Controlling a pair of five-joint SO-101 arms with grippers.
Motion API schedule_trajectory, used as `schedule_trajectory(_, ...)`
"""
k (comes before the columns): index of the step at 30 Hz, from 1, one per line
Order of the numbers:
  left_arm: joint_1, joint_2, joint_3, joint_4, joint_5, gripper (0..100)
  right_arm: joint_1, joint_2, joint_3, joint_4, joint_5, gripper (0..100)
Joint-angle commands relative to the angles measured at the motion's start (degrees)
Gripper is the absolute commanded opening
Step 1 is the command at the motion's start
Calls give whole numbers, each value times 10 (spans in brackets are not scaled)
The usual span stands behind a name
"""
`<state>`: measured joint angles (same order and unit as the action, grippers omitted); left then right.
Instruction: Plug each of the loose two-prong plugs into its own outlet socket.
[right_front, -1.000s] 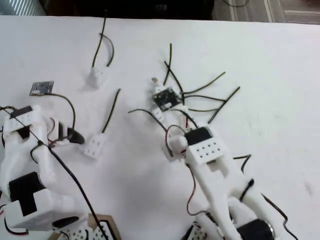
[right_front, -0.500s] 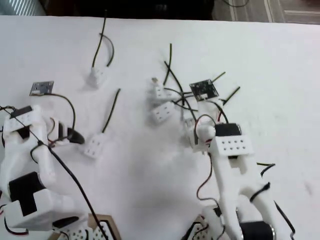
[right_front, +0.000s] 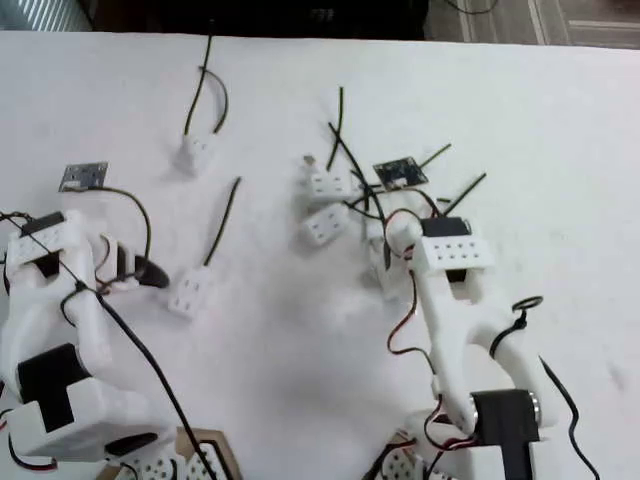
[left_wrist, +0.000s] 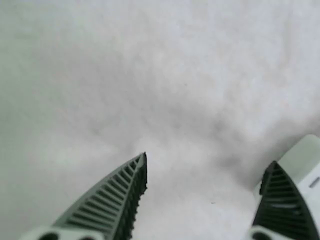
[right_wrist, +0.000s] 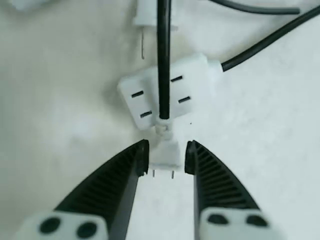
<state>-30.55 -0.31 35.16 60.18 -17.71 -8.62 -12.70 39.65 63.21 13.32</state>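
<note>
White plug (right_wrist: 164, 149) sits clamped between the fingers of the right claw (right_wrist: 166, 157). Its two prongs point back toward the wrist, away from the outlet (right_wrist: 196, 80) lying just ahead of the fingertips. The plug's black cord (right_wrist: 163, 50) runs straight ahead across that outlet's face, between its two pairs of slots, and all four slots are empty. Beyond the outlet lies a second plug (right_wrist: 148, 14), loose, with a bare prong showing.

The left claw (left_wrist: 209, 160) hangs over bare worktop (left_wrist: 150, 75) with its fingers wide apart, gripping nothing. A white corner (left_wrist: 306, 157) sits just outside one finger; I cannot tell what it belongs to. From above, a near block (right_front: 190, 291) with a cord lies close ahead of the left claw, and a far block (right_front: 195, 152) lies well beyond it.

By my reading the job is barely begun. One plug is in hand, and no plug that I can see is seated in any socket. The held plug faces the wrong way for the outlet ahead, so it would need turning before insertion. The other plugs are yet to be picked up.
</note>
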Motion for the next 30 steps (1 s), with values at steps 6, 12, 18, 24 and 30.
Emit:
schedule_trajectory(6,-2,-22,0,-5,1,354,-44,-80,18,51,1,120)
schedule_trajectory(12,-2,-22,0,-5,1,354,-44,-80,57,-11,2,120)
schedule_trajectory(18,-2,-22,0,-5,1,354,-31,-73,68,-18,4,120)
schedule_trajectory(24,-3,-22,0,-5,1,354,-7,22,42,-50,4,120)
schedule_trajectory(30,-3,-22,0,-5,1,354,7,86,18,-51,4,118)
